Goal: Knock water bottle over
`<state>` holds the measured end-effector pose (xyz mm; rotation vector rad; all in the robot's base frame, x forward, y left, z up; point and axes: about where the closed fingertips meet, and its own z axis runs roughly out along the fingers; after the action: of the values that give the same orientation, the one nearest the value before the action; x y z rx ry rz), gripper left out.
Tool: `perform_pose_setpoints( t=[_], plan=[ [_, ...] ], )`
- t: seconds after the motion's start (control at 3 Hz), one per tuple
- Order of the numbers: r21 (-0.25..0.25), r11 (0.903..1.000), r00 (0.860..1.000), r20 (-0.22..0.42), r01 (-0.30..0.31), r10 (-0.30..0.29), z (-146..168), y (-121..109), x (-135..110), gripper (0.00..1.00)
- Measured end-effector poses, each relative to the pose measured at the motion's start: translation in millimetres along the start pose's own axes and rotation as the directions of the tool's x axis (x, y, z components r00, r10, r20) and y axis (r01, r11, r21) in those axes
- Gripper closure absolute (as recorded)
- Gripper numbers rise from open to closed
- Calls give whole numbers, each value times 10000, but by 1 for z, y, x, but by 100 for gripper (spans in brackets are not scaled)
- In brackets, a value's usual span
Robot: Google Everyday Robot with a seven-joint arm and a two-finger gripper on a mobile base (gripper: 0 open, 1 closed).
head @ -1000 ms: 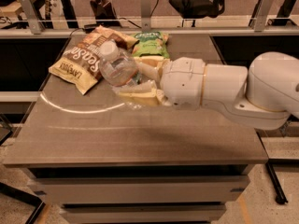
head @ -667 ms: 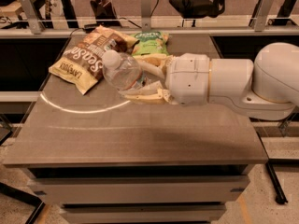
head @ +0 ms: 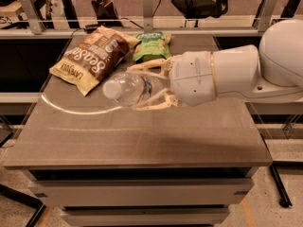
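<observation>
The water bottle [head: 124, 89] is clear plastic with a white cap. It is held nearly on its side above the table, cap pointing left. My gripper [head: 133, 88] reaches in from the right on a thick white arm [head: 227, 74]. Its two pale fingers [head: 150, 65] lie along the far and near sides of the bottle and close on its body. The bottle's base is hidden between the fingers.
A brown chip bag [head: 90, 58] lies at the table's back left and a green snack bag [head: 150, 45] at the back middle. The grey-brown table [head: 142, 136] stretches toward me. Metal railings and chairs stand behind the table.
The bottle has tipped further over, from leaning to almost lying flat with its cap to the left. The gripper stayed around it and rolled with it.
</observation>
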<state>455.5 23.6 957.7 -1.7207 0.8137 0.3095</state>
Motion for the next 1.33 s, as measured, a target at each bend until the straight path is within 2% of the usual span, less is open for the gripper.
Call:
perform_pose_setpoints(
  t=[0.33, 0.67, 1.0, 1.33],
  plan=[
    [-784, 9941, 9964, -344, 751, -780, -1, 7, 3, 100],
    [-1207, 9862, 9915, -501, 1134, -1202, -2, 11, 5, 100],
    [-1237, 9855, 9911, -514, 1157, -1228, -2, 11, 6, 100],
    [-1604, 9569, 9607, -984, 2421, -2595, -3, 2, -7, 100]
  ],
)
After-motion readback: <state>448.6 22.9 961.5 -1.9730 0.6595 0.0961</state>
